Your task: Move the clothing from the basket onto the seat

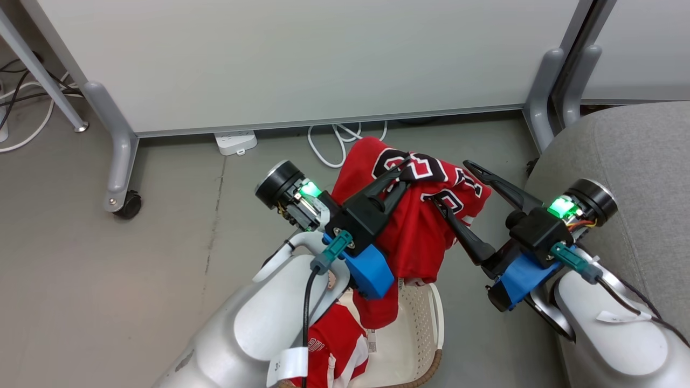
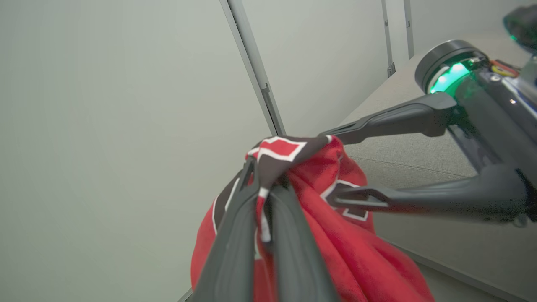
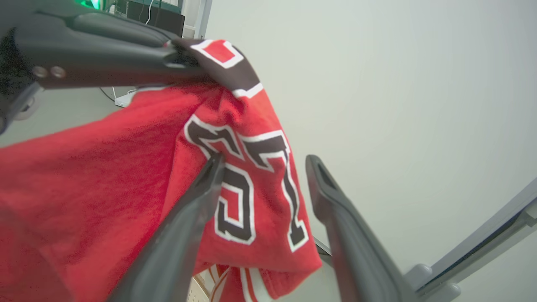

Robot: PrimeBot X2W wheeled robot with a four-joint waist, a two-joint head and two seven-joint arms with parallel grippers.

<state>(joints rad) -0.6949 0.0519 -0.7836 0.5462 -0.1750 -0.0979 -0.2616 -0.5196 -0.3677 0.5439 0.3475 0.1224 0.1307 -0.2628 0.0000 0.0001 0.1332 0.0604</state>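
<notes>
Lifting step: the left gripper, jaws clamped on the jersey, holds it above the basket. The right gripper hovers beside it, jaws apart. Next, likely, hand it over to the right gripper.

jersey: thin matt cloth | basket: smooth perforated plastic — woven-look rim | seat: coarse matt fabric
</notes>
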